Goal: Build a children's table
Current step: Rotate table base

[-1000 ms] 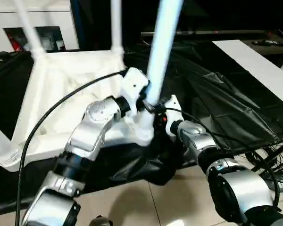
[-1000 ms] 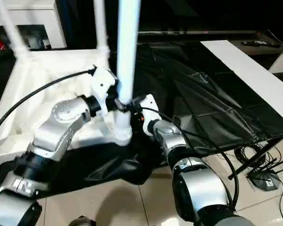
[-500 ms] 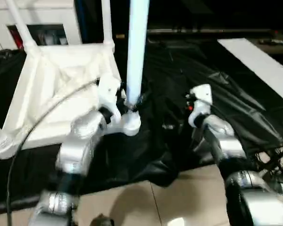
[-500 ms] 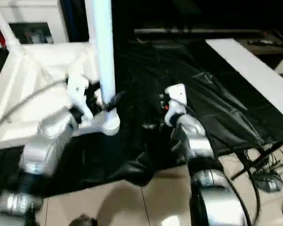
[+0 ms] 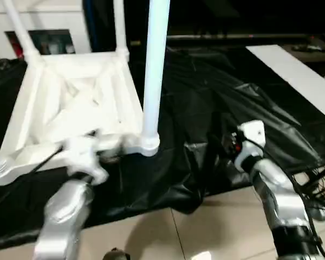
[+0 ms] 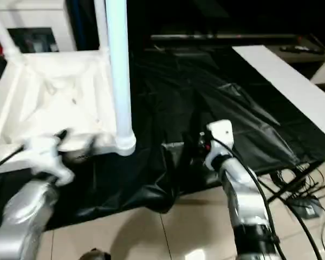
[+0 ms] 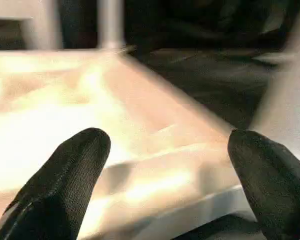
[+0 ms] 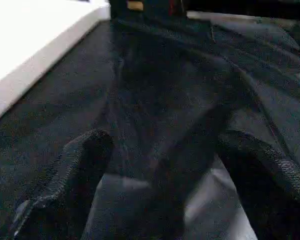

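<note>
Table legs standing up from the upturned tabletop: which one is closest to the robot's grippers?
The leg in the near right corner socket, largest in the head views. Two other legs stand at the tabletop's far corners, and one at the near left corner.

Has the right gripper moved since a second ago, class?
Yes. The right gripper has drawn back off the near leg, toward the robot and to the right over the black cloth.

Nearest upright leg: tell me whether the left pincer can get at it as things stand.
Probably yes. The left pincer is open and empty at the tabletop edge, beside the socket holding the nearest leg; nothing stands between them.
</note>
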